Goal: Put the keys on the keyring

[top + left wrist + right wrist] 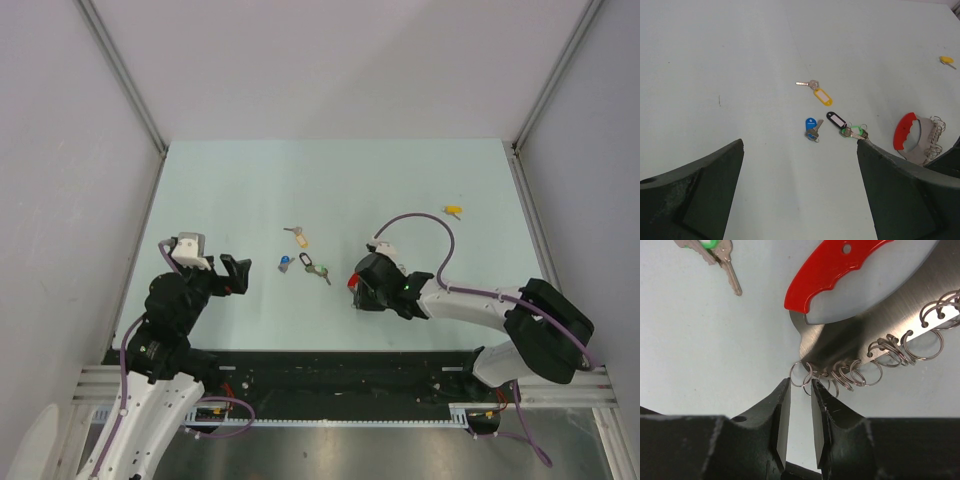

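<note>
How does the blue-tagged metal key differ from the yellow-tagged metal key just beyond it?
The blue-tagged metal key lies folded against its tag; the yellow-tagged metal key stretches away from its tag. The blue tag is short and solid, the yellow one longer with a pale window. Both lie loose on the pale table.

Five keys were counted by their coloured tags: a beige key (298,236), a blue key (285,264), a black key (306,259) and a green key (320,270) grouped between the left gripper (238,272) and the right gripper (356,288), and a yellow key (454,210) alone beyond the right gripper, off to its right. There was one keyring (903,131), at the right gripper's fingertips. The small wire rings (870,372) along its metal edge overlapped too much to count exactly.
</note>
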Action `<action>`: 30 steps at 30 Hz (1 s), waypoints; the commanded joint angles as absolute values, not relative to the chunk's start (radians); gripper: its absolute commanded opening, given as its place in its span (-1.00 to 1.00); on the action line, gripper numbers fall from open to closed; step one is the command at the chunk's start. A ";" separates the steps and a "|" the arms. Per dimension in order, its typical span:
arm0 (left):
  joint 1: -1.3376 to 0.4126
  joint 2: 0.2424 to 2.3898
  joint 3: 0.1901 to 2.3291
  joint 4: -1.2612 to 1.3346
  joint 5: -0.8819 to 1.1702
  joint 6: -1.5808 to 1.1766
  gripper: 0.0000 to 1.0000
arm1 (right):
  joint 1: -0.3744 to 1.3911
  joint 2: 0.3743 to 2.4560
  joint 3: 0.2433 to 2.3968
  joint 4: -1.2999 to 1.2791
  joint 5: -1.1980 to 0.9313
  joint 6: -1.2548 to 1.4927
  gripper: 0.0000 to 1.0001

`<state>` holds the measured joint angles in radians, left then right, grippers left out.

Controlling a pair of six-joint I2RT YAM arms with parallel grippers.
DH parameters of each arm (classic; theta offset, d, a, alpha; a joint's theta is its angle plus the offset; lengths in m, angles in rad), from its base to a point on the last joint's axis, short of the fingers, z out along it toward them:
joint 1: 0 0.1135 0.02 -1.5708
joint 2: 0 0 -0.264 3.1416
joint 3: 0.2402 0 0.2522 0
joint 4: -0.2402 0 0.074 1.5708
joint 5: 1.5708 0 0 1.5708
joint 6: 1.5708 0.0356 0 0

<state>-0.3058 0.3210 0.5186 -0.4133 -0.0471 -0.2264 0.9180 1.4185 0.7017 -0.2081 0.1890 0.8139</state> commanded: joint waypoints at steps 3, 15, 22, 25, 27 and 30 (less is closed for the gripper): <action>-0.311 0.327 0.515 -0.402 -0.028 -0.207 1.00 | 0.908 1.459 0.713 -0.181 0.190 0.833 -0.45; -0.311 0.327 0.515 -0.400 -0.021 -0.209 1.00 | 0.891 1.485 0.715 -0.141 0.201 0.845 -0.41; -0.311 0.327 0.515 -0.402 -0.021 -0.209 1.00 | 0.884 1.511 0.713 -0.123 0.187 0.848 -0.44; -0.311 0.328 0.515 -0.402 -0.020 -0.210 1.00 | 0.884 1.519 0.715 -0.121 0.181 0.845 -0.49; -0.311 0.328 0.515 -0.400 -0.020 -0.209 1.00 | 0.885 1.519 0.715 -0.123 0.178 0.844 -0.53; -0.311 0.331 0.515 -0.402 -0.020 -0.210 1.00 | 0.884 1.506 0.713 -0.130 0.178 0.836 -0.66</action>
